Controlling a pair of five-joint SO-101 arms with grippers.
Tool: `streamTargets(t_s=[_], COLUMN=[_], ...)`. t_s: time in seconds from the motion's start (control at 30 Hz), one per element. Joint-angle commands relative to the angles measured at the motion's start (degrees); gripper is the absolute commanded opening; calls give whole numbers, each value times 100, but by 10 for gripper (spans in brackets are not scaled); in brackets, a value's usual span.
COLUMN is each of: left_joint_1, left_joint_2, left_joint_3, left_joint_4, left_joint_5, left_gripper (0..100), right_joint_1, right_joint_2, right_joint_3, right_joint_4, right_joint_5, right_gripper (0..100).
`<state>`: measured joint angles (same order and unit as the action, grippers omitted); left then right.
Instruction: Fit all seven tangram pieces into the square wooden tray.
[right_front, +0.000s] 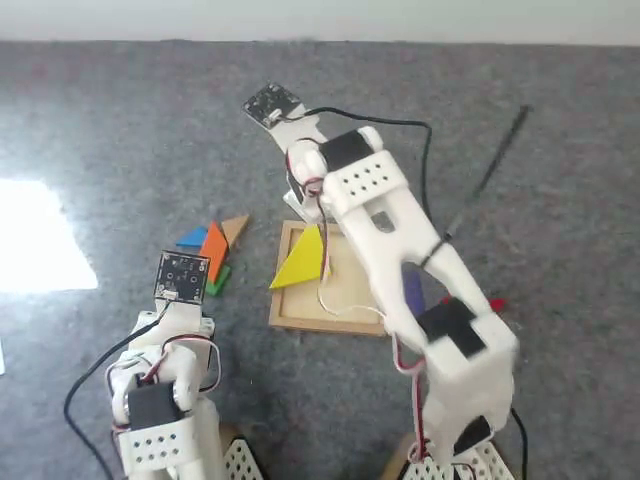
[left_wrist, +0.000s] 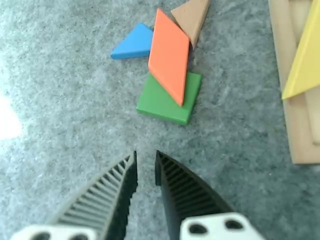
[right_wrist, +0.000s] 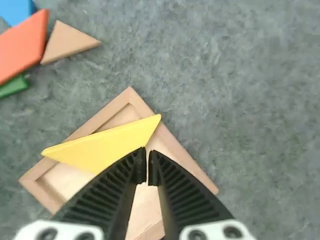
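Grey speckled tabletop (right_front: 560, 250) throughout, with a pale wall strip (right_front: 320, 18) along the far edge and a bright patch of light (right_front: 30, 245) at one side. Near the middle, between the two arms, the square wooden tray (right_front: 345, 322), flat on the surface. Inside it just one piece, the yellow triangle (right_front: 299, 262), lying askew with one long corner riding over the rim on the side toward the loose pieces.

Stretched across the tray, the right arm (right_front: 400, 240). Directly above the yellow piece's edge, the right gripper (right_wrist: 148, 151), jaws nearly together with only a hairline slit between them and nothing visibly clamped. Impossible to tell whether the tips touch the piece.

Beside the tray, near its rim but apart from it, a small cluster:
- orange parallelogram (left_wrist: 170, 55) resting partly on top of the green square (left_wrist: 167, 102)
- blue triangle (left_wrist: 131, 44) touching one side of the orange piece
- tan triangle (left_wrist: 192, 15) against its far end

Low over bare surface just short of the green square, the left gripper (left_wrist: 146, 155), jaws a narrow gap apart and empty. Folded close to its base, the left arm (right_front: 160, 410).

On the tray's other side, past the right arm, a sliver of purple (right_front: 412, 288) and a spot of red (right_front: 497, 303), too hidden to name as shapes. Sticking out from the right arm, a thin dark strap end.
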<state>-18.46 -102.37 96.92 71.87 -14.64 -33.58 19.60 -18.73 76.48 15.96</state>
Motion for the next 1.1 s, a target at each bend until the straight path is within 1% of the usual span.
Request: streamTargets(t_s=[0.0, 0.03, 0.1, 0.2, 0.27, 0.37, 0.43, 0.5, 0.63, 0.8, 0.93, 1.07], left_joint_1=[9, 9, 9, 9, 9, 9, 9, 9, 9, 9, 9, 9], left_joint_2=[-62, -62, -62, -62, -62, -62, -62, -62, -62, -62, -62, -62], left_joint_3=[-48, -48, -48, -48, -48, -48, -48, -48, -48, -48, -48, -48], left_joint_4=[26, 26, 26, 26, 26, 26, 26, 26, 26, 26, 26, 26], left_joint_5=[-35, -35, -35, -35, -35, -35, -35, -35, -35, -35, -35, -35], left_gripper=[60, 60, 60, 60, 60, 60, 60, 60, 60, 60, 60, 60], right_joint_1=[13, 13, -22, -119, -259, -734, -1068, -1226, -1235, -1262, -1262, -1262], right_joint_2=[-1587, -1745, -1921, -2009, -2009, -1956, -1947, -1947, -1657, -1051, -796, -831], right_joint_3=[826, 1231, 2092, 3332, 3815, 4079, 4097, 4097, 4123, 3912, 3886, 3842], right_joint_4=[-66, -268, -989, -2624, -3451, -4031, -4084, -4084, -4127, -4268, -4233, -3723], right_joint_5=[-325, -422, -554, -844, -1037, -1099, -1143, -1152, -1187, -1723, -1767, -1767], right_gripper=[7, 7, 7, 9, 9, 9, 9, 9, 9, 9, 8, 8])
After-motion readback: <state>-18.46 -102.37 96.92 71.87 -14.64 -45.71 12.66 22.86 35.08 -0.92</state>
